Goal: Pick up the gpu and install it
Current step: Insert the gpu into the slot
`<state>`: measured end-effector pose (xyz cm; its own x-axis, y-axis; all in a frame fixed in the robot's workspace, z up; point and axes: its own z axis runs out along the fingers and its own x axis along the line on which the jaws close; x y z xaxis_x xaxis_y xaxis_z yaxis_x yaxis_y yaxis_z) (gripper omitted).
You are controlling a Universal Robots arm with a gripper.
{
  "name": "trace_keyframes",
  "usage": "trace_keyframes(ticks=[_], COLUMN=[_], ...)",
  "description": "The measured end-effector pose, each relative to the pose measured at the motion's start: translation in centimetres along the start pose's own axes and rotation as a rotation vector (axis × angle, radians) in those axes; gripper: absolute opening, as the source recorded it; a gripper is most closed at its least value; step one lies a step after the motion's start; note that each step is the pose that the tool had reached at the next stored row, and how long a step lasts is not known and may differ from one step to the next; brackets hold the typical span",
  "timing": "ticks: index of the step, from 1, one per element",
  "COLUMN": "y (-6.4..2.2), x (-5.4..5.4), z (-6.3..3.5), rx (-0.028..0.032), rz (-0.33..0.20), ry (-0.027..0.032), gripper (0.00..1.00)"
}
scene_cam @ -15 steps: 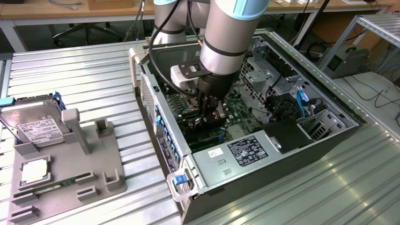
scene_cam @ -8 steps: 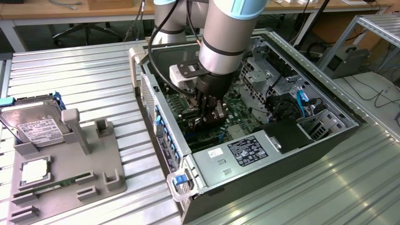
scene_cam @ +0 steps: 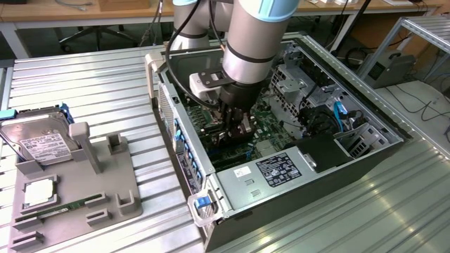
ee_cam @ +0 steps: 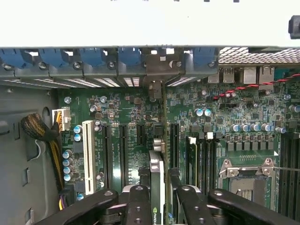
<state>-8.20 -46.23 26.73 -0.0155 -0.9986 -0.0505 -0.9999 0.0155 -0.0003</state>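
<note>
My gripper [scene_cam: 235,129] reaches down inside the open computer case [scene_cam: 211,211], above the green motherboard [scene_cam: 264,124]. In the wrist view the gripper [ee_cam: 161,193] is shut on the gpu [ee_cam: 157,180], a thin card seen edge-on between the black fingers [ee_cam: 136,201]. The card runs in line with a long black expansion slot [ee_cam: 174,145] toward the case's rear wall. Its metal bracket end [ee_cam: 158,63] sits among the blue slot latches [ee_cam: 93,56]. Whether the card is seated in a slot I cannot tell.
At the exterior view's left a grey fixture [scene_cam: 105,184] holds a silver hard drive [scene_cam: 42,139], a processor [scene_cam: 39,192] and a green RAM stick [scene_cam: 60,208]. Inside the case are the power supply [scene_cam: 277,168], a CPU socket [ee_cam: 246,180] and a braided cable bundle [ee_cam: 37,129].
</note>
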Motion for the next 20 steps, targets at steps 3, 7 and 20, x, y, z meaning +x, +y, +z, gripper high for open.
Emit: trace_keyframes(ticks=[3, 7, 20], y=[0.08, 0.14, 0.33], x=[0.00, 0.01, 0.02], z=[0.02, 0.06, 0.22], rx=[0.0000, -0.0001, 0.0000], rz=[0.000, 0.000, 0.000], ry=[0.0000, 0.0001, -0.0001], gripper=[0.26, 0.26, 0.26])
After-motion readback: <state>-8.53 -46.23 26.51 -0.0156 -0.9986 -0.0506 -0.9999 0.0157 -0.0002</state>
